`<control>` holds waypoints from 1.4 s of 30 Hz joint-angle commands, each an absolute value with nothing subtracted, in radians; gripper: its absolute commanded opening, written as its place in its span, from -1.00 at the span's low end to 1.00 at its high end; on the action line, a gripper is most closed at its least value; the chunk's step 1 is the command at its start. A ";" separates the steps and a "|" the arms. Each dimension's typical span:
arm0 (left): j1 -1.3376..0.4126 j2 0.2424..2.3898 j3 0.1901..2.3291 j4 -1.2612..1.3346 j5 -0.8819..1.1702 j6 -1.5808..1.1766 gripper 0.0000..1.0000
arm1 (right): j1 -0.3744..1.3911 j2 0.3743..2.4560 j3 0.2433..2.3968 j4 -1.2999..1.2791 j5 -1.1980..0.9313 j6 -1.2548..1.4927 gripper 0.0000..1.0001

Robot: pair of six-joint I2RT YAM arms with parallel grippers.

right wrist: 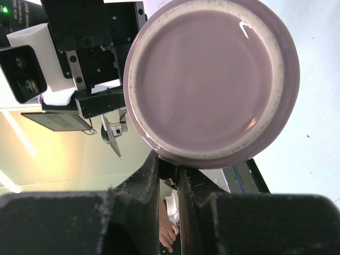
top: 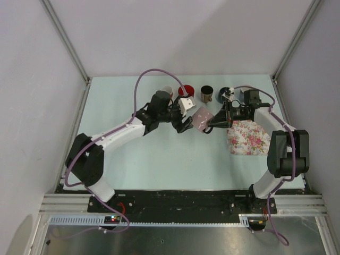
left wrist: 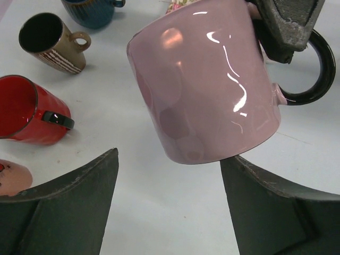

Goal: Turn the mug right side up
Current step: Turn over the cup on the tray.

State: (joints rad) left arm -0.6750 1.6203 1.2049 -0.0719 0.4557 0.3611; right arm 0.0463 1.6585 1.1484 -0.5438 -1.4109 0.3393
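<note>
Two arms meet over the middle of the worktop (top: 159,154), with one pink mug (left wrist: 207,85) between them. The right gripper (top: 213,124) has its jaws clenched on the mug's black handle (left wrist: 320,69) and holds the mug tilted, clear of the worktop. In the right wrist view the mug's round base faces the camera and fills most of the frame. The two fingers are pressed close together just under its edge.

The left gripper (top: 186,119) has its jaws spread wide and is grasping nothing. Its two fingers (left wrist: 69,212) stand either side of the mug's lower edge. The right-hand one comes very near that edge, but I cannot tell whether it touches.

Five more mugs stand in a loose row at the back of the worktop:
- one pale pink mug (top: 167,91) at the left end
- one red mug (top: 186,90) with a dark handle, just beside it
- one brown mug (top: 206,94), upright with its dark mouth showing
- one dark blue mug
- one light blue mug at the right end, partly hidden

That makes six mugs in all, counting the held one.

One floral cloth (top: 247,138) lies flat on the worktop under the right forearm, near the held mug but apart from it.
</note>
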 commanded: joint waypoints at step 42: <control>-0.698 1.643 1.131 0.036 0.481 0.310 0.76 | 0.040 2.031 1.180 -0.500 -1.498 0.370 -1.00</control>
